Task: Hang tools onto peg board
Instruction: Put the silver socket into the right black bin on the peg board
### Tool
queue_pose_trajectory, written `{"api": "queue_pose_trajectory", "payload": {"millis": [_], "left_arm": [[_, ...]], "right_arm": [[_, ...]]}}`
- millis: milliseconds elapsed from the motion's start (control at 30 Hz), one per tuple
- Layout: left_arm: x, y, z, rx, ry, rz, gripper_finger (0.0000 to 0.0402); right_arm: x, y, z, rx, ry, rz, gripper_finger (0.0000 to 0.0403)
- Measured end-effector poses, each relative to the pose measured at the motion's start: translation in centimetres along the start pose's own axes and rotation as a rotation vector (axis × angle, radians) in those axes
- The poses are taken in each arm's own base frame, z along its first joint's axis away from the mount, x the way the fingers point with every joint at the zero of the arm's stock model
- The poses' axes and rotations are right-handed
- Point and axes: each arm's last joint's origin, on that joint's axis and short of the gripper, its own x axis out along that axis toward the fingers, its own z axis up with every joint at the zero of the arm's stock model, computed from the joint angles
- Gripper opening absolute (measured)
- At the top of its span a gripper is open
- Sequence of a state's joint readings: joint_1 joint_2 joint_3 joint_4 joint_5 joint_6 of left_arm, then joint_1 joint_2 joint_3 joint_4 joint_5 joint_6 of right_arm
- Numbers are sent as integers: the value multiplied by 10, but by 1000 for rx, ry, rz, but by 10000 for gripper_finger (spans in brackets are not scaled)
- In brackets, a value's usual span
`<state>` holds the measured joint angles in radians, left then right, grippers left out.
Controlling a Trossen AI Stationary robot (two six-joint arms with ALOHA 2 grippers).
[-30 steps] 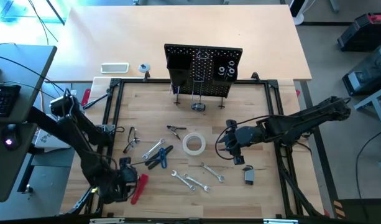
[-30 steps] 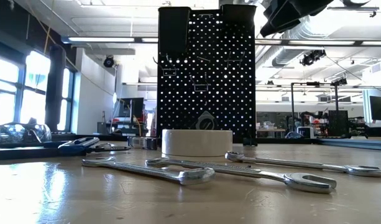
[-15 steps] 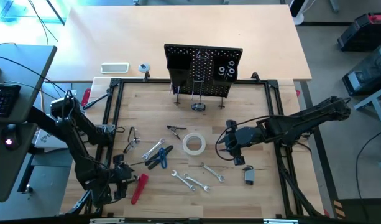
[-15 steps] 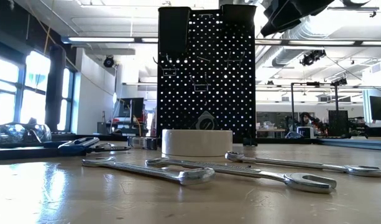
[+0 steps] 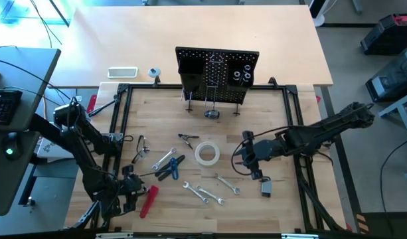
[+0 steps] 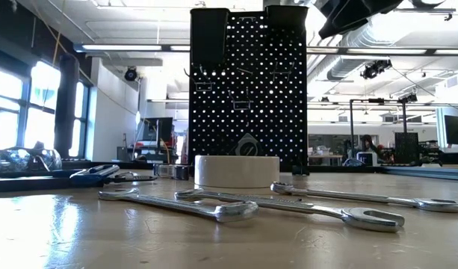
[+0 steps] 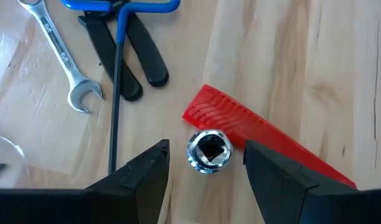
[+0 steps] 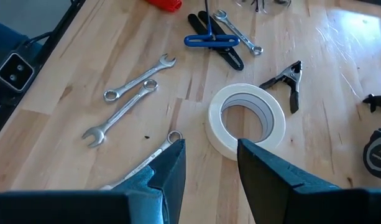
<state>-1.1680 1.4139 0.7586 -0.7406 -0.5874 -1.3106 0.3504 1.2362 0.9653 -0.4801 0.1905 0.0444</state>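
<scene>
The black peg board (image 5: pixel 216 73) stands upright on thin legs at the table's far middle, and it also shows in the low view (image 6: pixel 247 90). The tools lie flat on the table. They include the white tape roll (image 5: pixel 206 153), silver wrenches (image 5: pixel 203 193), black-handled pliers (image 5: pixel 170 169), a blue hex key and the red-handled tool (image 5: pixel 148 199). My left gripper (image 7: pixel 206 180) is open at the near left. Its fingers stand on either side of the red tool's silver socket head (image 7: pixel 209 151) without touching it. My right gripper (image 8: pixel 212 168) is open and empty, just right of the tape roll (image 8: pixel 247 119).
A small tape measure (image 5: pixel 211 113) sits before the peg board's legs. A black spring clamp (image 5: pixel 187 139) and safety glasses (image 5: pixel 140 147) lie left of the tape roll. A small dark object (image 5: pixel 265 188) lies near the right gripper. A black frame rail (image 5: pixel 123 126) borders the work area.
My left gripper has shifted a little toward the table's far side, still over the red-handled tool, which stays where it was. My right gripper has shifted slightly toward the near edge.
</scene>
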Motion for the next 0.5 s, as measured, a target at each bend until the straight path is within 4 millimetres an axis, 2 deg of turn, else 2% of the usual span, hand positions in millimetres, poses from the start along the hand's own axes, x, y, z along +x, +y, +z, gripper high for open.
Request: {"api": "queue_pose_trajectory", "payload": {"millis": [333, 500], "left_arm": [[0, 0, 0, 28, -8, 3, 200], [8, 4, -4, 23, -2, 0, 200]], "right_arm": [[0, 0, 1, 3, -12, -1, 140], [0, 0, 1, 3, -11, -1, 140]]}}
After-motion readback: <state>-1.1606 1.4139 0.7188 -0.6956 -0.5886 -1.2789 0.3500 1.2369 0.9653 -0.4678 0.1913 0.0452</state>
